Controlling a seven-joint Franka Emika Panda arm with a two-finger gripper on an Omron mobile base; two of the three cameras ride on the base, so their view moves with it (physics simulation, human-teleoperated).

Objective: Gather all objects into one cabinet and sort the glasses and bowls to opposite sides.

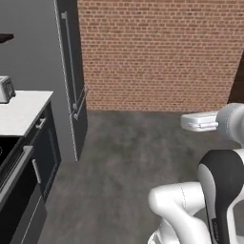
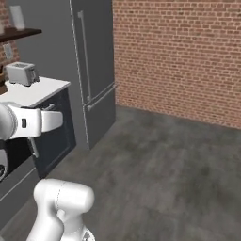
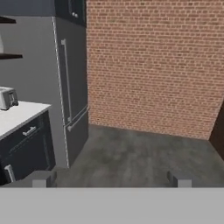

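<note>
Gripper (image 3: 109, 179) at lower centre of the hand view stands fully open and empty, aimed at brick wall (image 3: 153, 65), grey refrigerator (image 3: 70, 87) and white tabletop (image 3: 17, 116) with toaster (image 3: 8, 98) at left.

Toaster (image 2: 21, 73) on counter (image 2: 35, 92), fridge (image 2: 94, 70) right of it, brick wall (image 2: 183, 56) behind

The wall (image 1: 157, 52) is rough red brick. The floor (image 2: 164, 164) looks like dull grey stone. The toaster (image 2: 21, 74) is shiny metal. The counter (image 1: 21, 112) is smooth and white.
</note>
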